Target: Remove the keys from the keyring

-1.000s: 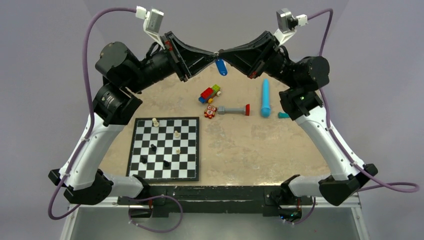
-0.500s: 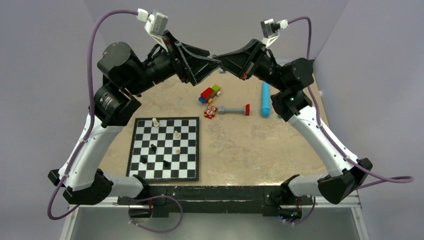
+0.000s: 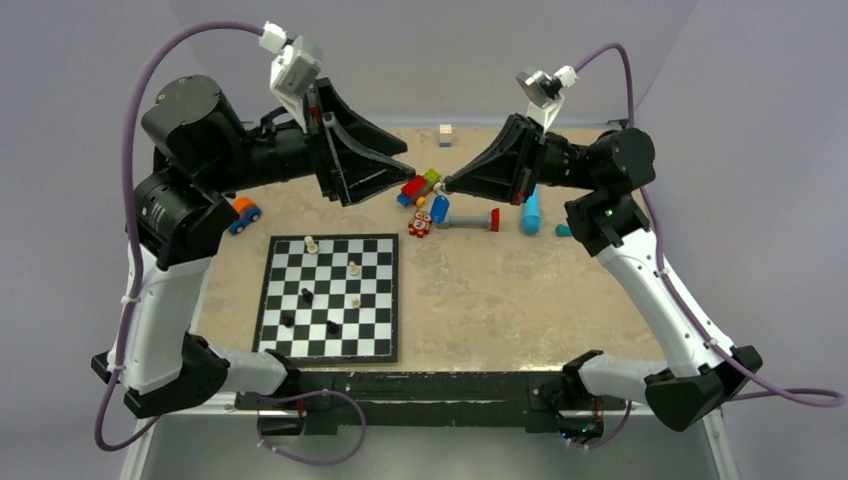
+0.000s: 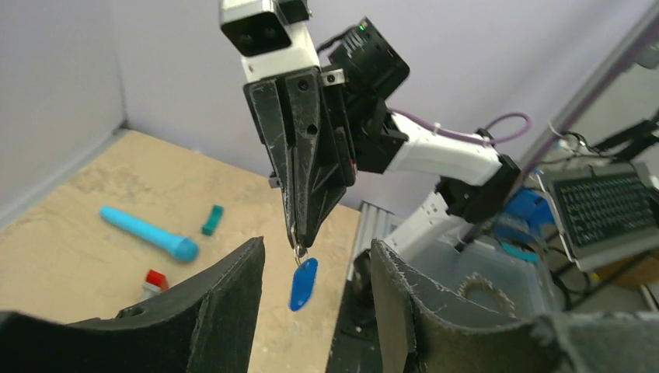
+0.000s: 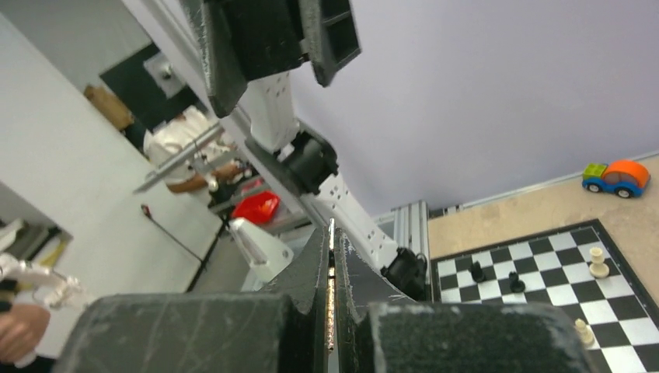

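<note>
My right gripper (image 3: 447, 185) is shut and holds the keyring above the toys at the back of the table. The thin metal ring (image 4: 298, 250) pokes out of its tip and the blue tag (image 3: 440, 208) dangles below. Between its jaws in the right wrist view, a thin silvery strip (image 5: 332, 264) shows edge-on; it looks like the ring. No key shows. My left gripper (image 3: 403, 168) stands open a short way to the left and touches nothing. In its own view the tag (image 4: 303, 284) hangs beyond the gap between its fingers (image 4: 225, 311).
A chessboard (image 3: 375, 345) with several pieces lies at the near left. Under the grippers are a brick toy car (image 3: 420, 187), a small red figure (image 3: 421, 224) and a grey bar with a red end (image 3: 468, 219). A light-blue cylinder (image 3: 531, 212), a teal piece (image 3: 566, 230) and an orange car (image 3: 243, 213) lie further out.
My left gripper has opened, let go and drawn back to the left. The right gripper has swung forward and down over the toys with the tag hanging from it.
</note>
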